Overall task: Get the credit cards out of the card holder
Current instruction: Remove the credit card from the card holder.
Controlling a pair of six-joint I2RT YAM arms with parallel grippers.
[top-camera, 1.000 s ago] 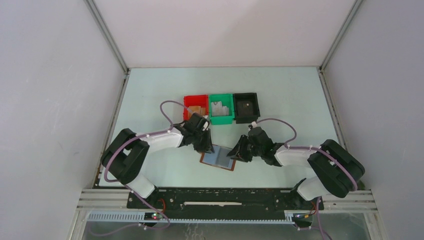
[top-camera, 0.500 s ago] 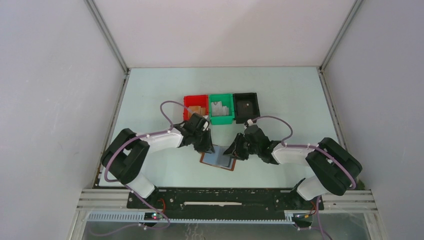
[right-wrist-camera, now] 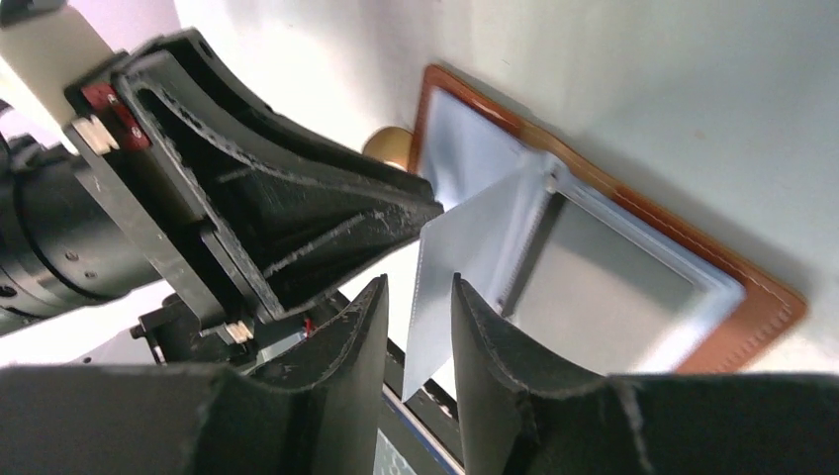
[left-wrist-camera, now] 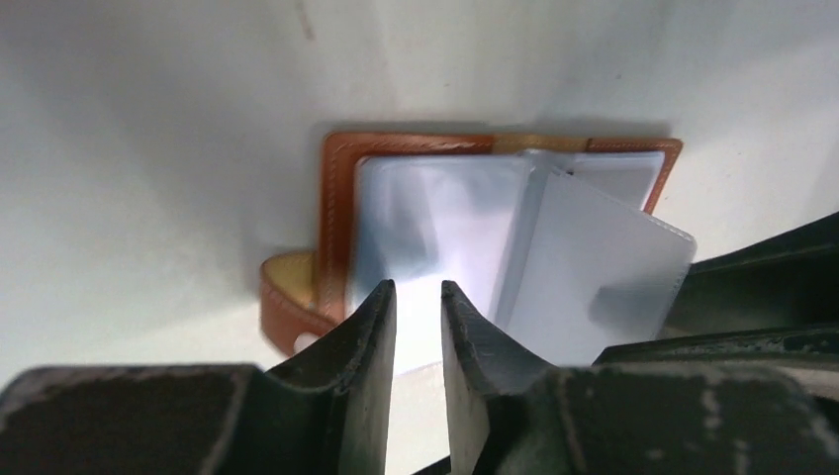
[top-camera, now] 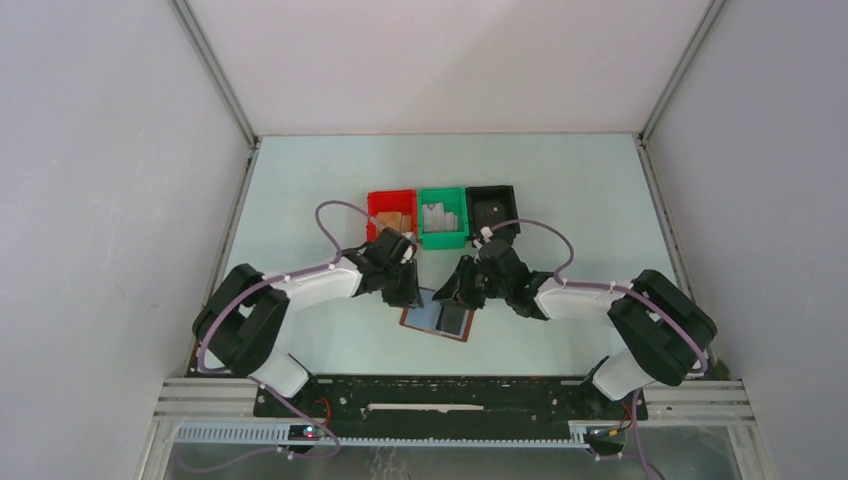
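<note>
The card holder (top-camera: 424, 316) is lying open and flat on the pale table (top-camera: 560, 200), in front of the two arm bases and nearer than a row of red (top-camera: 380, 203), green (top-camera: 442, 240) and black (top-camera: 510, 212) bins. Its brown leather rim is facing down and its light blue-grey inner faces are facing up. Its small side tab (left-wrist-camera: 282, 302) is sticking out on the left.

The left gripper (top-camera: 408, 292) is reaching down over the holder's left panel, near that panel's edge. In the left wrist view its fingers (left-wrist-camera: 376, 336) are standing slightly apart. Only the bright panel is showing through the narrow gap, and nothing is sitting between them.

The right gripper (top-camera: 452, 293) is coming in from the other side, at the holder's far edge by the fold, so the two grippers are nearly meeting above the holder. A pale plastic sleeve leaf (right-wrist-camera: 470, 247) is standing up from the fold, tilted. Its lower corner is running down into the gap between the right gripper's fingers (right-wrist-camera: 490, 356). These fingers are also partly apart, and whether they are actually pinching the leaf cannot be told.

Under the lifted leaf, a dark grey credit card (top-camera: 455, 321) is showing in the right panel. It is lying flat inside its pocket, just below the right gripper's tips. Whether other cards are in the holder cannot be told.
</note>
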